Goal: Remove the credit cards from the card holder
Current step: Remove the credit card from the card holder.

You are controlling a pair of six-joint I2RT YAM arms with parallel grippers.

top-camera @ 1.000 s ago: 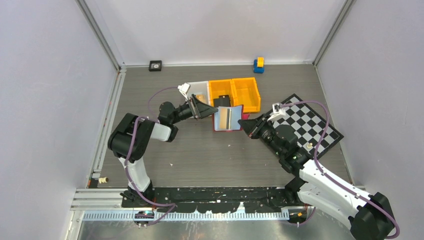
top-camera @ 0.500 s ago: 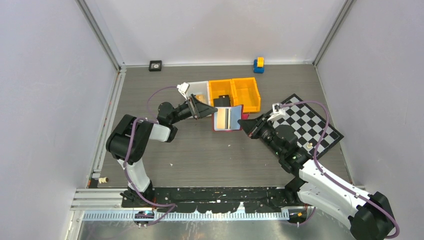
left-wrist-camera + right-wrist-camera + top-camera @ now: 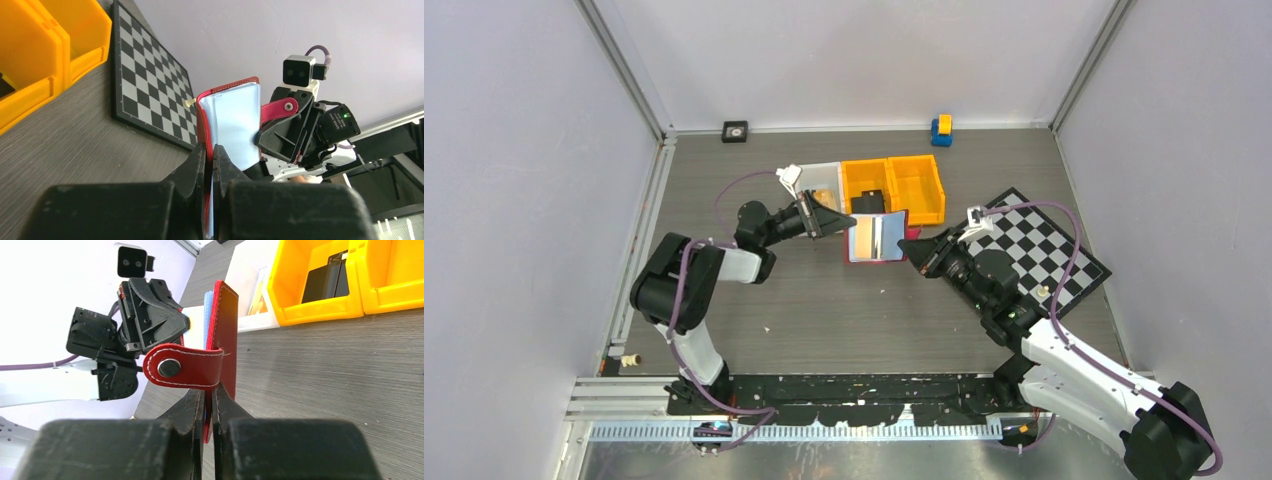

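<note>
The card holder [image 3: 227, 330] looks like red stitched leather, faintly sheened. Its snap [image 3: 169, 367] is shiny metal and its sleeves [image 3: 235, 125] glossy clear plastic. The bins [image 3: 310, 310], upper right, are smooth yellow plastic — the table [image 3: 325, 365] is matt wood-grain.

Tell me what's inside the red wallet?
Pale blue clear sleeves show inside the red wallet, gripped by the left tool and right tool. Whether cards sit there is hidden.

The card holder [image 3: 876, 238] is red, with white stitching on its snap tab [image 3: 182, 367] and pale blue sleeves [image 3: 235, 125]. The bins [image 3: 904, 185] are orange-yellow. The board [image 3: 1049, 245] is chequered black and white. The worktop [image 3: 824, 310] is grey and wood-grained, and the block [image 3: 941, 129] at its far edge is blue and yellow.
</note>
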